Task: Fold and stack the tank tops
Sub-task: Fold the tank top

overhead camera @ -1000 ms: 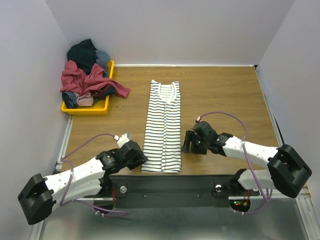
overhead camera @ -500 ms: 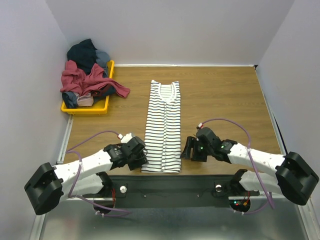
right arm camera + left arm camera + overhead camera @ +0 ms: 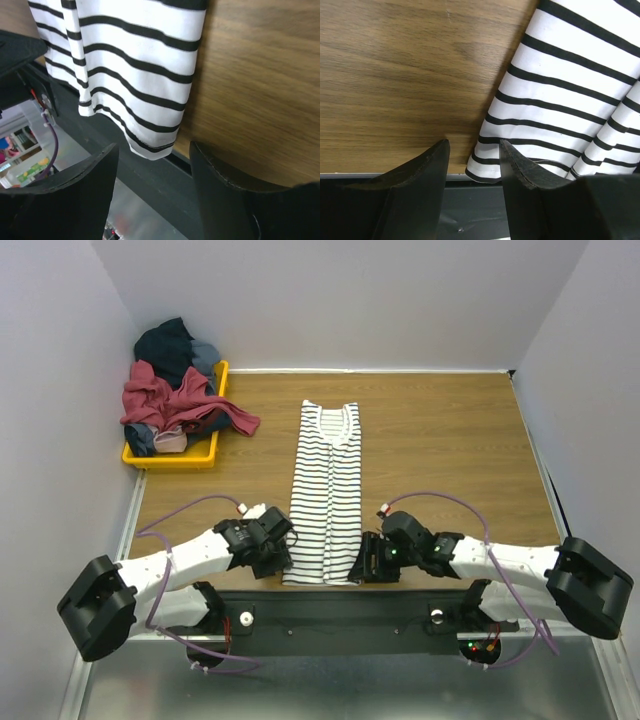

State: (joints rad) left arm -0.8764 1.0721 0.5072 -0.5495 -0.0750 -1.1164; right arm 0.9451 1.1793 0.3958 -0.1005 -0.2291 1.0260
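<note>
The right gripper (image 3: 154,150), black fingers spread, flanks the hem corner of a white, dark-striped cloth tank top (image 3: 140,65) on a brown wooden table (image 3: 260,90).

**Counts.** Striped top (image 3: 325,490): one, on one table (image 3: 450,430). Yellow tray (image 3: 172,461): one, holding one heap (image 3: 175,390) of clothes. Four colours show in it (navy, grey-blue, red, pink), but the number of garments cannot be told. Arms: two, the left arm (image 3: 180,565) and the right arm (image 3: 510,562). Grippers: two, the left gripper (image 3: 283,557) and the right gripper (image 3: 365,563). Fingers (image 3: 420,170): two per gripper, four in all. Purple cables (image 3: 440,494): two, one per arm.
</note>
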